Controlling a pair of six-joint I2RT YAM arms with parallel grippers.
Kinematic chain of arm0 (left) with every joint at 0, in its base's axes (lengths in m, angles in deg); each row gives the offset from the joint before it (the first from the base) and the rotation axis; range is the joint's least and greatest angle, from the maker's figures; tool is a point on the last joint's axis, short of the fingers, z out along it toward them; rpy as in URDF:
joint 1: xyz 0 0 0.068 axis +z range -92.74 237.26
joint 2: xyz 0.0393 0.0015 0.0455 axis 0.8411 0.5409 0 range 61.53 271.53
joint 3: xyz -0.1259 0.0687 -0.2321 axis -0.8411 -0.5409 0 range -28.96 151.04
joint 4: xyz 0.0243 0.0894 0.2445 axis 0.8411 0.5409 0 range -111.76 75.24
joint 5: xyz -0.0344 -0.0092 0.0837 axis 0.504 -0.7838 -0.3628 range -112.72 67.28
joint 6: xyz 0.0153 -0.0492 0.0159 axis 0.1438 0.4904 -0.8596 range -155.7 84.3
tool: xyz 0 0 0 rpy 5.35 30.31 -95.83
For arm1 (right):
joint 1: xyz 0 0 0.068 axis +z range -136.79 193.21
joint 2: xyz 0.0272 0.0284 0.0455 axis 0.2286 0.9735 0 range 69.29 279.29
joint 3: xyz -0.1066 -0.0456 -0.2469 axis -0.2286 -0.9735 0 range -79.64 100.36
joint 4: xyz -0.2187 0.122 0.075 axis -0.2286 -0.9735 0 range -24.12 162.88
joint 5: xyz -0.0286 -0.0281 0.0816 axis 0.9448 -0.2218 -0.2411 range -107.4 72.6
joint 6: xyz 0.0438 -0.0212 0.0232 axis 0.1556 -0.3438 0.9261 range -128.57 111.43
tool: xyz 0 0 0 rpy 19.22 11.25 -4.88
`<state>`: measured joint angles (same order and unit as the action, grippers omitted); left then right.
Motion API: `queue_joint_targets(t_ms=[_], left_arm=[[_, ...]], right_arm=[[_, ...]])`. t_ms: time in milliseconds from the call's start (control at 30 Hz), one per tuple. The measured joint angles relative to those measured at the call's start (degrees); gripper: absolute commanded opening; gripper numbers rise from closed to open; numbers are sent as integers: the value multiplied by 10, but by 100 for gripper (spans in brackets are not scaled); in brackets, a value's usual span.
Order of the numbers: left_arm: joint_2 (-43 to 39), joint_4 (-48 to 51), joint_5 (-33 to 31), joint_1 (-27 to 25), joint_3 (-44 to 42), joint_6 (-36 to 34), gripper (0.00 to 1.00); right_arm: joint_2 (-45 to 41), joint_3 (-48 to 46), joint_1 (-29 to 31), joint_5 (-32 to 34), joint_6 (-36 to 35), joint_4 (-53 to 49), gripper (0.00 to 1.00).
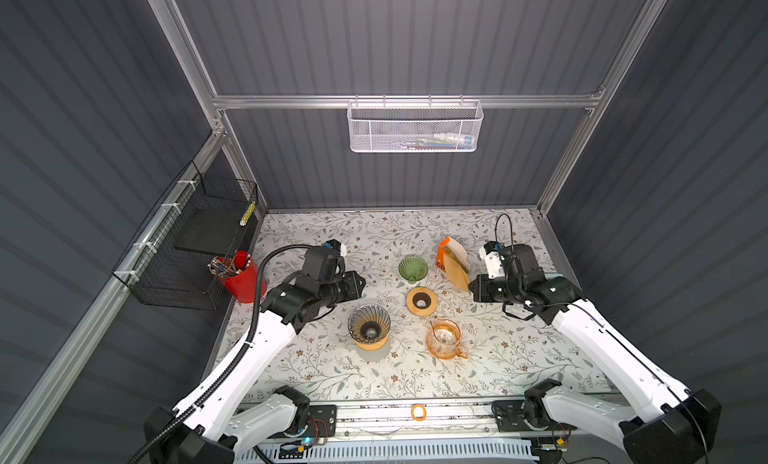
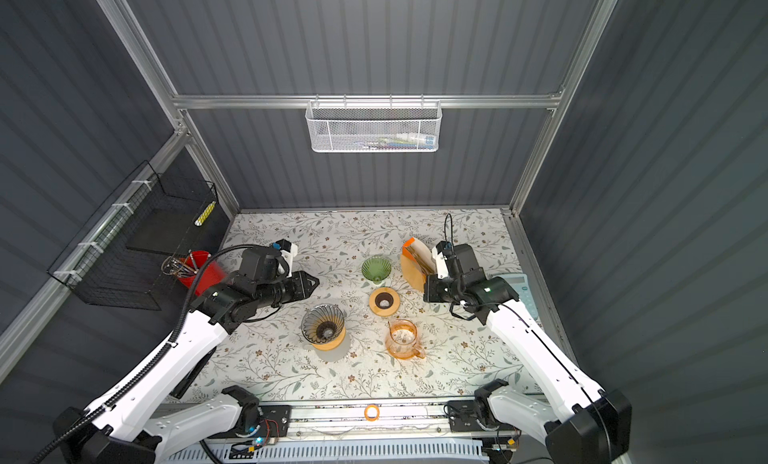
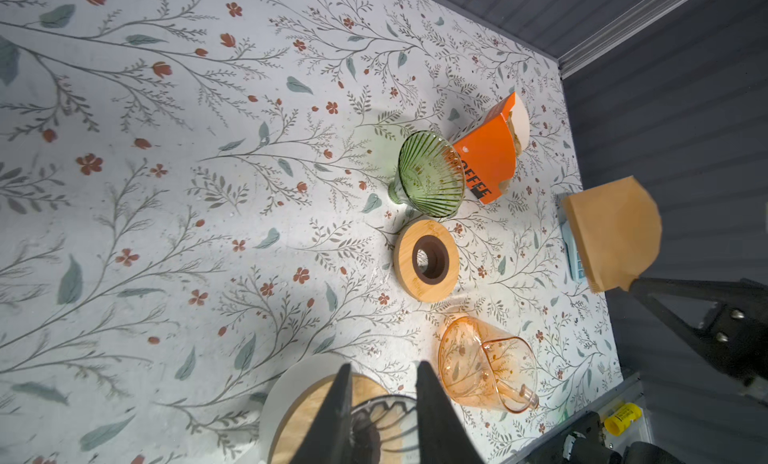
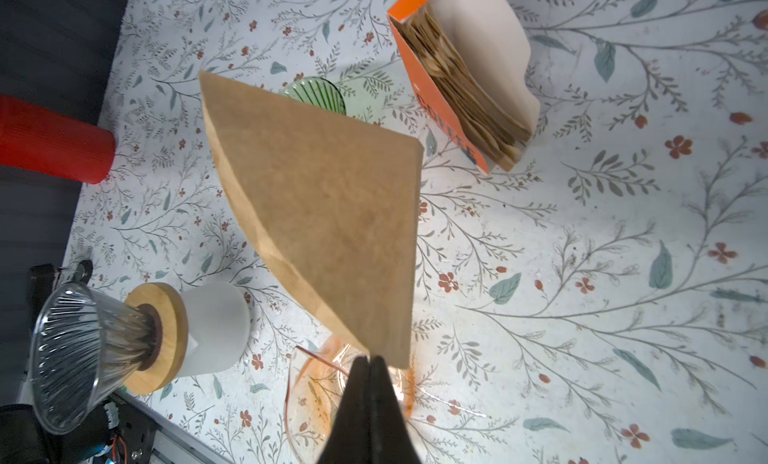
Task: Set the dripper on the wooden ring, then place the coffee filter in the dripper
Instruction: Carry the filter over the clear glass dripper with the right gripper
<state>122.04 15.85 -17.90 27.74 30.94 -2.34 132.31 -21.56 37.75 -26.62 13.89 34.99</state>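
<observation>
Folded brown filter (image 4: 324, 217) aloft (grey dripper (image 4: 83, 350) apart)

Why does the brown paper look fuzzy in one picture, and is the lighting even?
Right wrist view: the filter hangs close to the lens, so it looks soft while the table behind is crisp. Both top views: light is uneven, the table glaring near its front edge, the walls dim.

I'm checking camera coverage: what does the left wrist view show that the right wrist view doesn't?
Only left wrist: the loose wooden ring and the left gripper, open. Only right wrist: the red cup. Both: the coffee filter pinched in the right gripper, the dark dripper, the green dripper and the orange filter box.
</observation>
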Motion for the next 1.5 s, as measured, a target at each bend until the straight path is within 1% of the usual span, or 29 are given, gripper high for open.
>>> queue_joint_targets(t_ms=[200,400,567,700,800,933,1033,1167,1300,1500], left_arm=[[-24,68,-19,0,8,0,30],[-36,125,-30,0,8,0,30],[-62,199,-79,0,31,5,28],[-74,233,-104,0,40,8,28],[-85,260,-123,0,43,12,26],[-86,304,-158,0,67,16,26],[-96,310,-170,0,69,16,26],[-111,306,-169,0,69,16,27],[-118,291,-155,0,63,16,27],[-131,282,-142,0,62,16,27]], right_arm=[[0,51,34,-6,0,-31,0],[4,109,90,-17,0,-61,0],[21,156,144,-31,0,-94,0],[50,190,184,-40,0,-119,0],[66,203,217,-46,3,-131,0],[90,217,261,-59,14,-137,0],[118,235,291,-63,19,-138,0],[158,264,324,-69,25,-136,0],[185,290,345,-80,31,-124,0],[210,304,364,-121,46,-89,0]])
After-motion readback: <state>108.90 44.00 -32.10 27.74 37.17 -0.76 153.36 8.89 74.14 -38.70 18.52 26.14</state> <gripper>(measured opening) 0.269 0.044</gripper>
